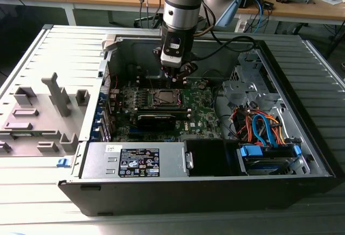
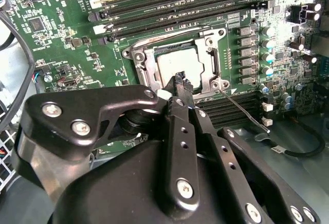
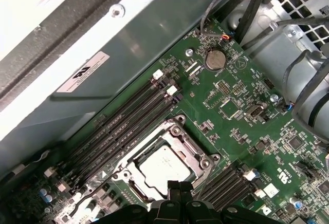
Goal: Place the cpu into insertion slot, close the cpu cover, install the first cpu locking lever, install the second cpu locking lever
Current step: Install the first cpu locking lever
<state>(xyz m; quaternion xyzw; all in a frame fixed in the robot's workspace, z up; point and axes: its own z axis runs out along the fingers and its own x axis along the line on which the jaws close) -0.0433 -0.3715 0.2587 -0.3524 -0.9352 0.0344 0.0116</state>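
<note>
The cpu (image 2: 177,63) lies flat in the insertion slot (image 2: 133,54) on the green motherboard, its pale top showing through the window of the cpu cover (image 2: 206,62). The silver cover lies down over it. A thin wire lever (image 2: 239,106) runs out from one corner of the socket. My gripper (image 2: 180,78) hangs just above the socket's edge with its black fingers together and nothing between them. In the first wrist view the gripper (image 3: 180,184) is at the rim of the cover (image 3: 191,149), beside the cpu (image 3: 163,167). In the exterior view the gripper (image 1: 177,76) hovers over the socket (image 1: 164,97).
Black memory slots (image 3: 123,126) run beside the socket. A long black card (image 1: 156,118) lies in front of it. The case wall (image 3: 77,44) stands close behind. A power supply (image 1: 135,162) and drive cables (image 1: 264,127) fill the case front. A grey plastic fixture (image 1: 48,111) sits outside at the exterior view's left.
</note>
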